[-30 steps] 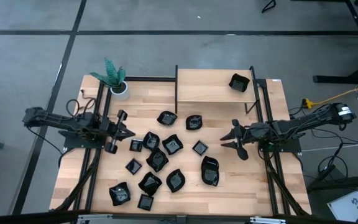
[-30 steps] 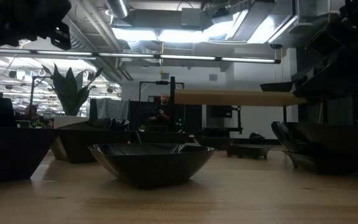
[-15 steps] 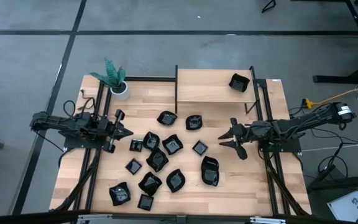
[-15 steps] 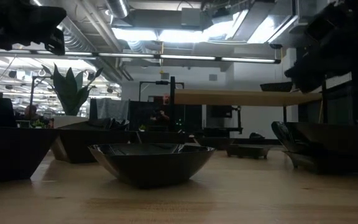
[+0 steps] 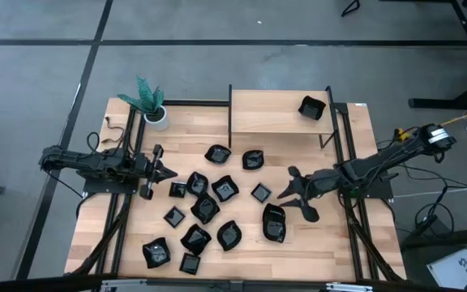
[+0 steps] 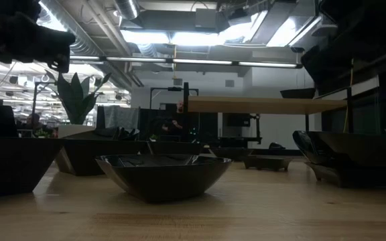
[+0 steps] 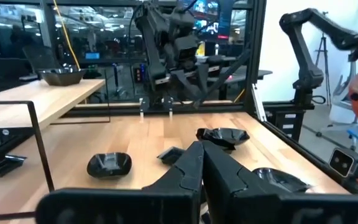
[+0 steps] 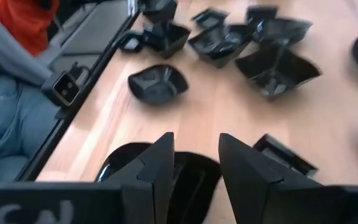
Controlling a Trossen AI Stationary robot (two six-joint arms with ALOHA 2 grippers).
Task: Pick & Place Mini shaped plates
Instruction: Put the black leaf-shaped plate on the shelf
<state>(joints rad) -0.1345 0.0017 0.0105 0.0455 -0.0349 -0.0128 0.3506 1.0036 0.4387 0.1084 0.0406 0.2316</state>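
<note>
Several mini shaped plates (image 5: 205, 207), glossy and black, lie scattered on the middle of the wooden table (image 5: 331, 243). One more plate (image 5: 311, 107) sits on the raised shelf (image 5: 270, 112). My right gripper (image 5: 285, 195) hovers open right of the cluster, just beyond the far end of an oval plate (image 5: 274, 222). The right wrist view shows that gripper (image 8: 196, 158) above a dark plate (image 8: 120, 163), touching nothing. My left gripper (image 5: 169, 173) waits shut at the table's left, pointing level toward the plates, and shows shut in its wrist view too (image 7: 202, 163).
A white pot with a green plant (image 5: 154, 113) stands at the far left corner. The shelf's black frame posts (image 5: 230, 122) rise at the back. Bare wood lies right of the oval plate and along the near edge. A person's sleeve (image 8: 17, 25) shows beyond the table's edge.
My right gripper has moved over the table, mainly toward the near edge, coming up to the oval plate. Its fingers have stayed open. No plate has moved.
</note>
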